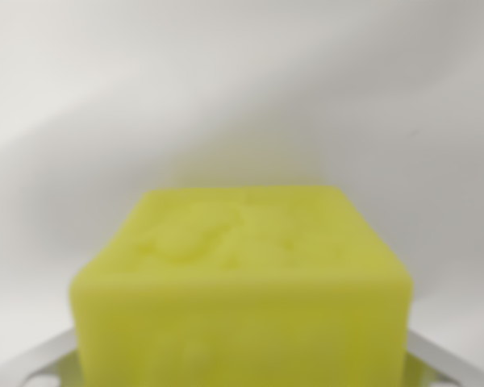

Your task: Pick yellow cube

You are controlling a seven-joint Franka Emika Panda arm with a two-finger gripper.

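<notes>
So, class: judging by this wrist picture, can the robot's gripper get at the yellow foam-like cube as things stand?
Probably yes. The yellow cube fills the lower middle of the wrist view, very close, with pale metal gripper parts flanking it. Nothing lies between; whether the fingers already touch it cannot be told.

There is one view only, from the camera on the wrist, so no part of the scene is shared with another. It sits very close to the yellow cube [242,282], which is out of focus and fills the frame's lower half around 6 o'clock. The lens looks slightly down onto the cube's top face and forward, toward 12 o'clock, at a plain white surface [242,89]. Pale metal parts [32,359] edge in at 7 and 5 o'clock.
</notes>
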